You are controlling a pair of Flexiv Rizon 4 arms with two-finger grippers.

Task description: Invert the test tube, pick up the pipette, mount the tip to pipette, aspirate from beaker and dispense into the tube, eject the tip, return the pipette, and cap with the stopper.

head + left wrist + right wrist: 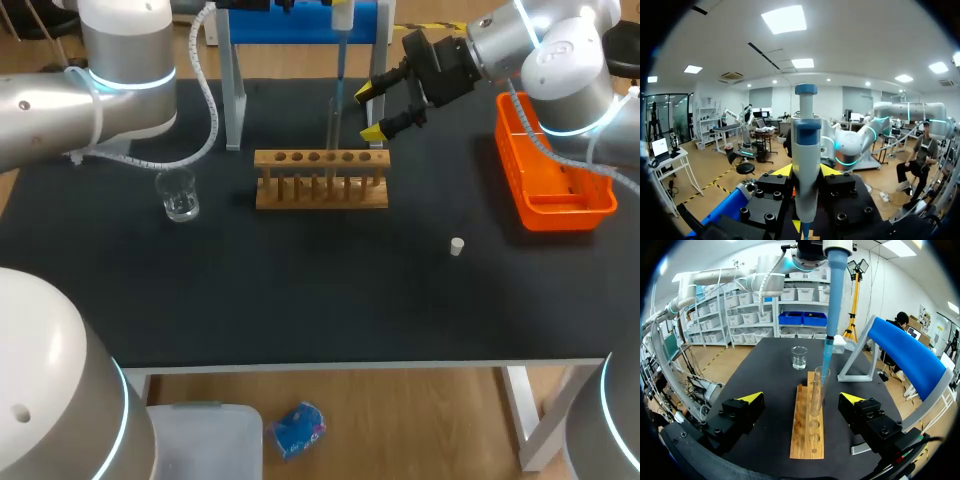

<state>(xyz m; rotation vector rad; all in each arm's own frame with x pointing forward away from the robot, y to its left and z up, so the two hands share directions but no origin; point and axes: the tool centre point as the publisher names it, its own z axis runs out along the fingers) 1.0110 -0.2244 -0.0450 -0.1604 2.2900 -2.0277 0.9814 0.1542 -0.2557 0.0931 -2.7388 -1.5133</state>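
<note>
My left gripper (807, 172) is shut on the blue and white pipette (806, 150), which it holds upright above the rack. The pipette's blue tip (829, 352) reaches down into the mouth of a clear test tube (816, 390). This tube stands upright in the wooden rack (808, 432). My right gripper (802, 398) is open at the rack's right end, its fingers apart on either side of the rack and touching nothing. The glass beaker (180, 195) stands left of the rack (320, 182). A small white stopper (457, 246) lies on the mat to the front right.
A blue pipette stand (300, 25) with grey legs rises behind the rack. An orange bin (555, 175) sits at the table's right side, under my right arm. The black mat (300, 290) stretches to the front edge.
</note>
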